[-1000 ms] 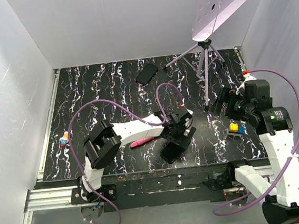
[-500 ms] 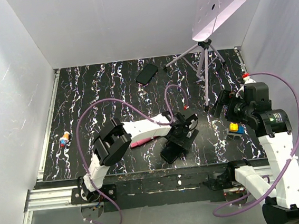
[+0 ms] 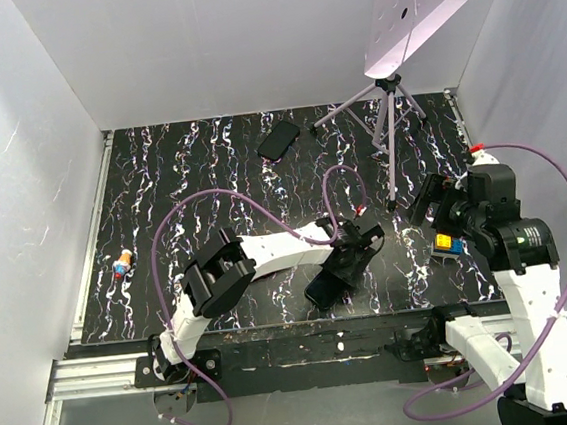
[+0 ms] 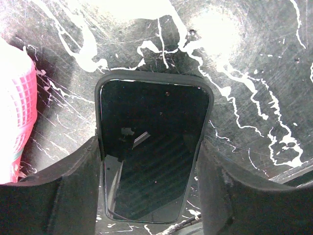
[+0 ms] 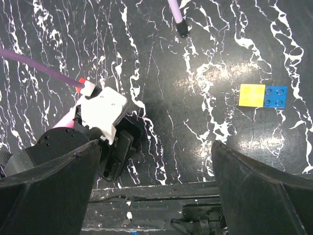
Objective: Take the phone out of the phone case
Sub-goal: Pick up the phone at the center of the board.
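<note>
Left gripper (image 4: 149, 147) shifted right; jaws straddle phone case (image 4: 152, 76), clenched on it. Right gripper (image 5: 154, 147) jaws released, idle. Step: securing case. Next: pin it, peel phone (image 4: 146, 161) out.

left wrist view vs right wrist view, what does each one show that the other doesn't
Only the left wrist view: the phone in its phone case, the left claw pressed against both long sides. Only the right wrist view: the yellow and blue bricks, a tripod foot and the left arm's wrist seen from outside. Both: the black marbled table.
</note>
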Action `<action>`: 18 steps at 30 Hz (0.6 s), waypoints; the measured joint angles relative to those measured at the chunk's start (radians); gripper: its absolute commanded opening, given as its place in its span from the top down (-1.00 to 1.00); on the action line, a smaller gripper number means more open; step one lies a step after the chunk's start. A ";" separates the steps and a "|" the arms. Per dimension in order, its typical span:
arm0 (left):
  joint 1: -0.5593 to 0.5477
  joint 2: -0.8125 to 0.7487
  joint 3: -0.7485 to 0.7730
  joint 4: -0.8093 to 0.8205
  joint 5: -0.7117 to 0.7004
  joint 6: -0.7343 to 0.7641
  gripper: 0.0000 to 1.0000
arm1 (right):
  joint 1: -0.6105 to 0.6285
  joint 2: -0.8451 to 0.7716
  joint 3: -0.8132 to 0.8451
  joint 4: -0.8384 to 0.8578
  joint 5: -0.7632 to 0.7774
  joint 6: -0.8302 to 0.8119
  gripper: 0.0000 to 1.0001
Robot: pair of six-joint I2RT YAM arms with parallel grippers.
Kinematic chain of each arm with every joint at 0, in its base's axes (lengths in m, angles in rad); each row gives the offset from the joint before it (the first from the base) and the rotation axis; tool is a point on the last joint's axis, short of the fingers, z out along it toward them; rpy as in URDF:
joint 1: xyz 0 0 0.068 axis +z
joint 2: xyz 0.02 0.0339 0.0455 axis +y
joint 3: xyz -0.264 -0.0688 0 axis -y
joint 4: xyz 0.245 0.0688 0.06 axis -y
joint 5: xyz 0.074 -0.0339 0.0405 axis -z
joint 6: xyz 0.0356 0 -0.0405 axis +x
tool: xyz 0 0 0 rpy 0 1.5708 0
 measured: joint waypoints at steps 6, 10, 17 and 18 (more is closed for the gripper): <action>-0.005 -0.012 -0.014 0.012 -0.027 0.000 1.00 | 0.000 -0.050 -0.011 -0.004 0.058 0.014 -1.00; -0.005 -0.035 -0.050 0.045 -0.036 -0.013 1.00 | 0.000 -0.053 -0.014 -0.024 0.090 0.017 -1.00; 0.017 -0.112 -0.135 0.079 -0.037 -0.055 1.00 | 0.000 -0.043 -0.084 -0.033 0.080 0.018 -1.00; 0.021 -0.129 -0.145 0.080 -0.037 -0.063 1.00 | 0.000 -0.037 -0.097 -0.032 0.066 0.017 -1.00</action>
